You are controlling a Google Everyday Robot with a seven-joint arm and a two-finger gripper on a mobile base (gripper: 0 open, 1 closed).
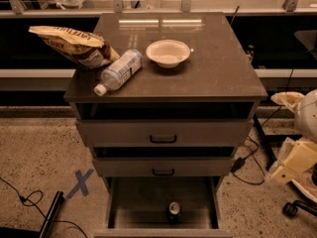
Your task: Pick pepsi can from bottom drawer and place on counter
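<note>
Down at the front of the pulled-out lowest grey-brown drawer, the small dark blue pepsi can stands upright, long axis vertical, lower than and left of the robot's cream-coloured gripper, which hangs well apart at the right edge beside the cabinet. It is fully open, though the frame cuts part of that gripper off, and the can's base sinks into shadow; the glossy dark grey-brown counter top sits above.
</note>
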